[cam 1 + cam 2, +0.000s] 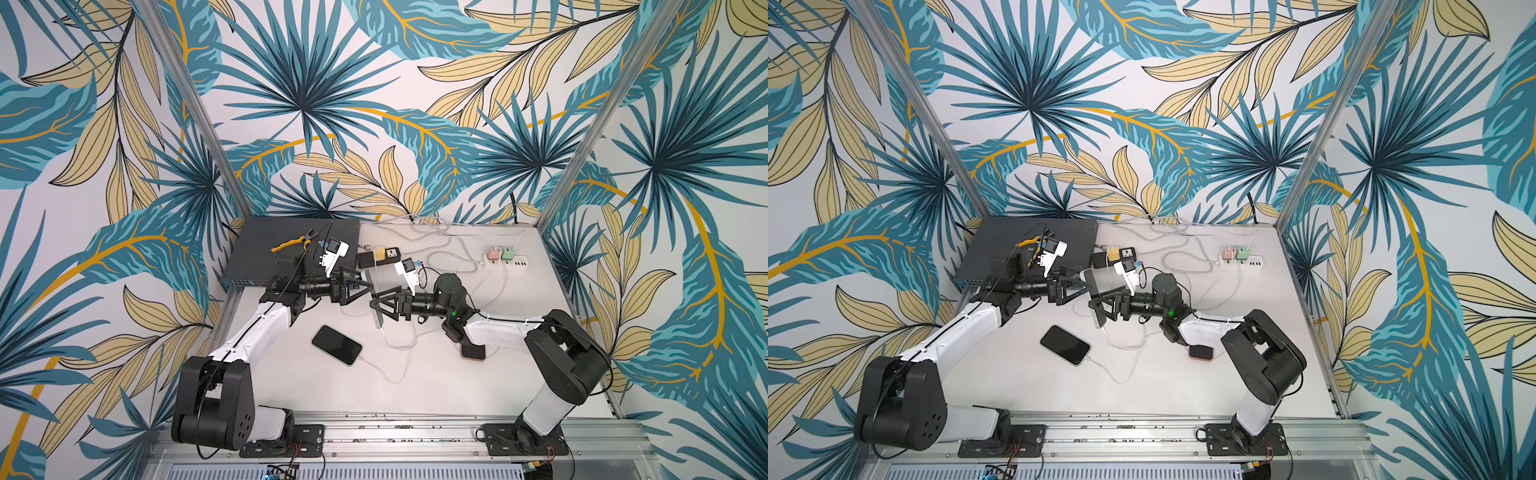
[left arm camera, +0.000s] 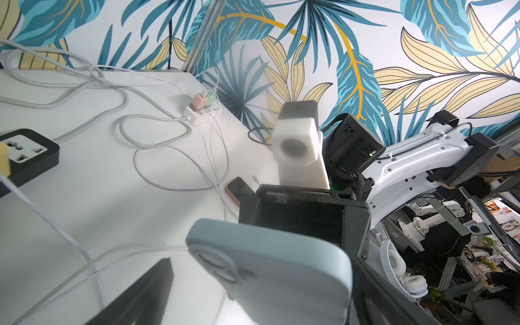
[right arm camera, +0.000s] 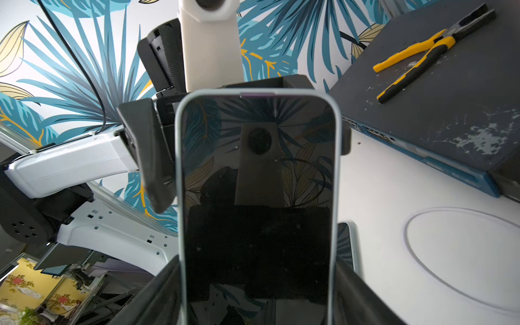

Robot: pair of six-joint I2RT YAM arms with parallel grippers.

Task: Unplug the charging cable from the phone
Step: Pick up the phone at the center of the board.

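A phone point(image 1: 378, 321) point(image 1: 1097, 319) in a pale blue-grey case is held off the table at its middle. My right gripper point(image 1: 374, 305) point(image 3: 257, 281) is shut on its long edges, with the dark screen point(image 3: 257, 197) facing the right wrist camera. My left gripper point(image 1: 368, 286) point(image 2: 261, 304) stands open, its jaws straddling the phone's camera end point(image 2: 275, 270) without clear contact. The white charging cable point(image 1: 388, 343) point(image 1: 1106, 336) hangs from the phone's near end and loops on the table. The plug itself is hidden.
A black phone point(image 1: 336, 345) lies flat with its own white cable. An orange-cased phone point(image 1: 473, 353) sits under the right arm. Behind are a black power strip point(image 1: 390, 253), a white strip point(image 1: 505, 264) and a dark box point(image 1: 286, 262) with yellow pliers point(image 1: 291, 243).
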